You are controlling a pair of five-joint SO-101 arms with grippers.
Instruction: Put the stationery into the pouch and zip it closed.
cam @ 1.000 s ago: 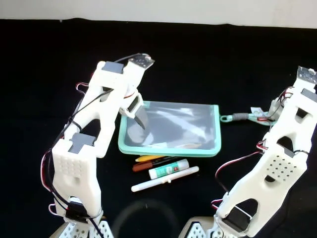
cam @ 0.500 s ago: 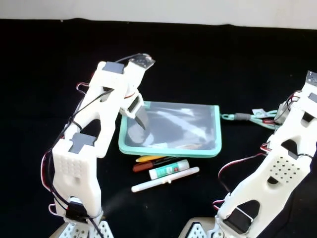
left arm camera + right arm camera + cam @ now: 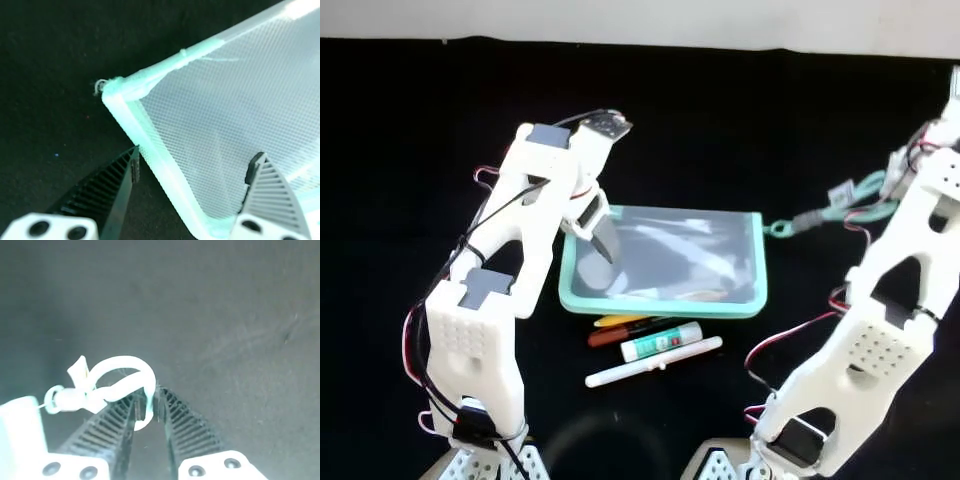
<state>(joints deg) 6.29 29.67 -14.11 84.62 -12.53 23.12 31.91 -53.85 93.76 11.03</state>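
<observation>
Nearest on the black counter (image 3: pixel 410 130), a white pen (image 3: pixel 653 361), a glue stick (image 3: pixel 661 342), a brown marker (image 3: pixel 620 333) and a yellow pen (image 3: pixel 618 320) lie side by side, just in front of the mint-edged mesh pouch (image 3: pixel 665 262), which lies flat. The left end effector (image 3: pixel 195 167) is spread, one finger over the counter and the other over the mesh, near a pouch corner. Farther off, the zipper strap (image 3: pixel 820 214) leads to the right end effector (image 3: pixel 146 407), which pinches the strap's loop.
</observation>
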